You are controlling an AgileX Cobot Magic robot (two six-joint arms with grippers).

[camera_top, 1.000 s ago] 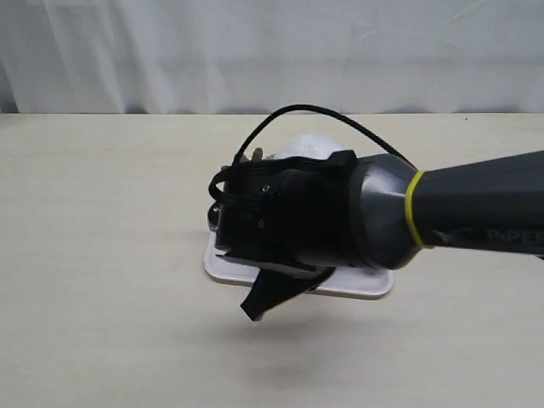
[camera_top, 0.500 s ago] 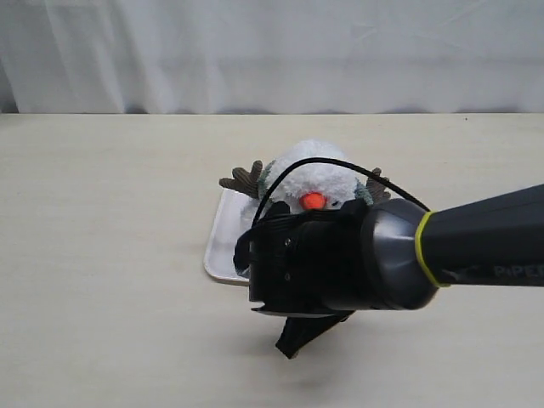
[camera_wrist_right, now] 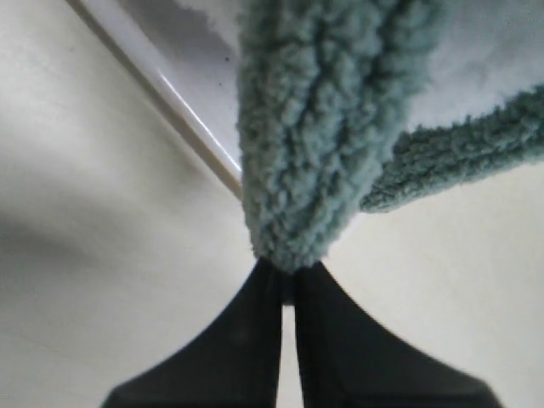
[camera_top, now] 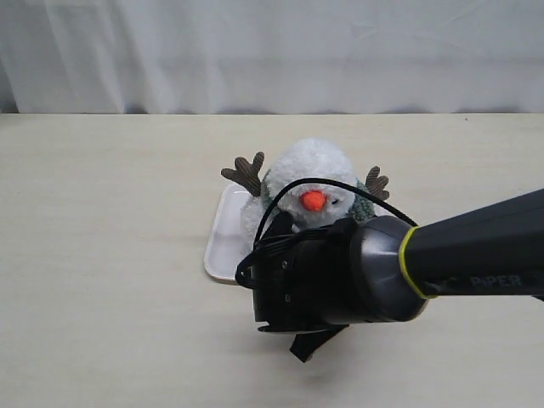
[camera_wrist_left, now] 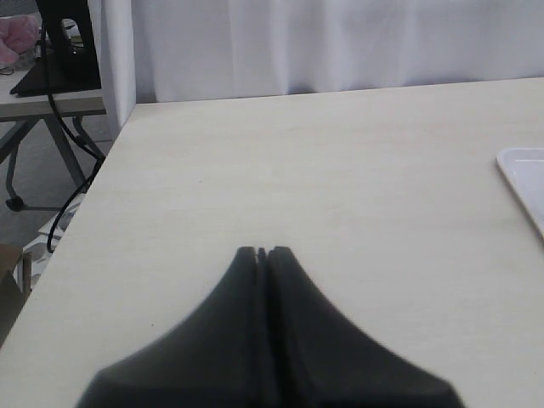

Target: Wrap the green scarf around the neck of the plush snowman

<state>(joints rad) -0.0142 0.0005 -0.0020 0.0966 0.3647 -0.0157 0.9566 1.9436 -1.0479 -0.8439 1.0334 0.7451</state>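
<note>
The green scarf (camera_wrist_right: 297,153) is already lying at the plush snowman (camera_top: 310,170), and bits of green show on both sides of its head, right where the neck is. The snowman sits up on a white tray (camera_top: 223,246) in the middle of the surface (camera_top: 102,255), with its orange nose facing the camera.

The right end effector (camera_wrist_right: 286,276) is low in front of the tray. Its two tips are pressed together and pinch the very end of one fuzzy scarf tail. Another part of the scarf lies beside it, off to one side. The left end effector (camera_wrist_left: 262,252) is pressed together too, holds nothing, and hangs over a bare part of the surface, well apart from the snowman.

I think the step now is to draw this tail down and let it go, now that the scarf goes around the neck. The pinch is only on the tip, so it could slip out. A slow, soft pull is best. A hard tug could tip the little snowman or drag it off the tray. The tail should go down and hang over the body. Then it can be let go where it hangs.
</note>
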